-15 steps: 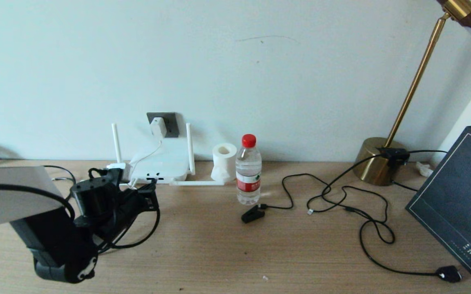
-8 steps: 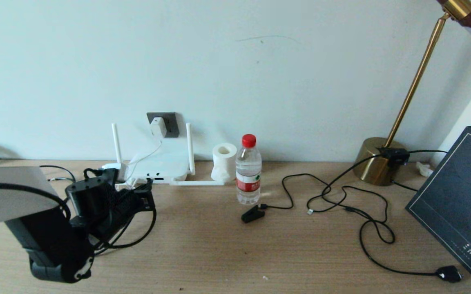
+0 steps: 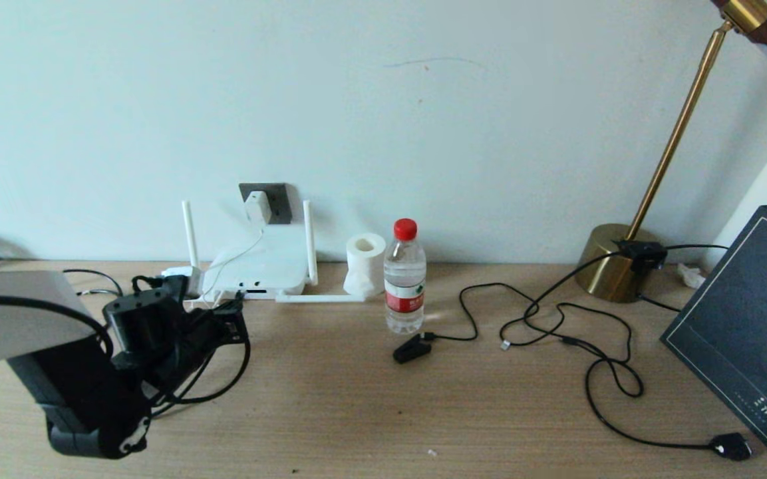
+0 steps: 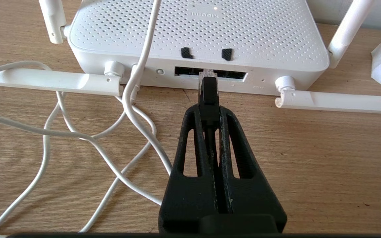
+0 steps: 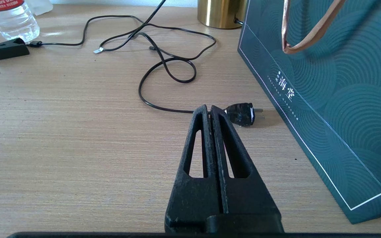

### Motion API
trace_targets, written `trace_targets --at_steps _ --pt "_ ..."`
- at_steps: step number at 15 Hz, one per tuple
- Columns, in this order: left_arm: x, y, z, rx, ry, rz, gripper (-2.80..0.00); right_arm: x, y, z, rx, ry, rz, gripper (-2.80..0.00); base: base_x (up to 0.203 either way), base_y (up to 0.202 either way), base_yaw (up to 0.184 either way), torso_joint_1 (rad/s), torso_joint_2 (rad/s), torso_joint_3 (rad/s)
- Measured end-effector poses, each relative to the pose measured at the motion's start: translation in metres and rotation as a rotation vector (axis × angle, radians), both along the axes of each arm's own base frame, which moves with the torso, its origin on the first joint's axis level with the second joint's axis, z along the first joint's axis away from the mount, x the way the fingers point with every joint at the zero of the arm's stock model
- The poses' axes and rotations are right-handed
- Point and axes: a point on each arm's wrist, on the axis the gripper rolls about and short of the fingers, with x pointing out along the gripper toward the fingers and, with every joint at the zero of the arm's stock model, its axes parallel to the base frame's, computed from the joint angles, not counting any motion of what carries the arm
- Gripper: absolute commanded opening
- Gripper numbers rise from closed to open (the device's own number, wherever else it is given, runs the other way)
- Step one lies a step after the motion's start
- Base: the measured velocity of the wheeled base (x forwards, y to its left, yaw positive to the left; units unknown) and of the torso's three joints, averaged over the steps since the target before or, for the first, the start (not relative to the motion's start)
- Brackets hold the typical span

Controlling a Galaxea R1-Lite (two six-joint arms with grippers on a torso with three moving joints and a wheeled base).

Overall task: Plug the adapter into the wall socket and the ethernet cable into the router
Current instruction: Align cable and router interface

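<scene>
- Left claw (image 4: 209, 110): clamped on the black plug of the ethernet cable (image 4: 208, 94). The plug's clear tip sits at the mouth of the router's dark port slot; whether it is seated cannot be told.
- In the head view the left claw (image 3: 231, 318) hangs low over the bench (image 3: 356, 412), just in front of the router (image 3: 257, 271), with black cable looped below it.
- Router (image 4: 197, 36): flat on the bench against the wall. Two antennas stand upright; two lie flat along the bench on either side of the slot. Faint lettering on its top reads "Xiaomi".
- Adapter (image 3: 257, 207): seated in the wall socket (image 3: 279, 203) above the router. Its white cord (image 4: 137, 82) runs down over the router top and loops on the bench beside the slot, close to the claw's path but not across it.
- Right claw (image 5: 209, 114): closed, holding nothing, over the bench near a black plug (image 5: 241, 114) on a thin cord.
- Paper roll (image 3: 364, 264) and water bottle (image 3: 404, 279), red cap and red label, stand right of the router; a black clip (image 3: 411, 348) lies in front of the bottle.
- Brass lamp (image 3: 613, 269) at the far right; dark bag (image 5: 325, 99) with white characters "海堂".
</scene>
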Motion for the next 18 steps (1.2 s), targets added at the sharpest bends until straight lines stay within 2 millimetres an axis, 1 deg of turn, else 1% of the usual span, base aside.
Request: trace_targets --at_steps 18 --pt "0.0060 0.0007 -0.0078 0.001 0.012 0.002 -2.80 0.0000 0.0000 -0.0001 0.000 0.000 0.000 -2.80 0.000 0.000 0.000 0.000 0.00 0.000"
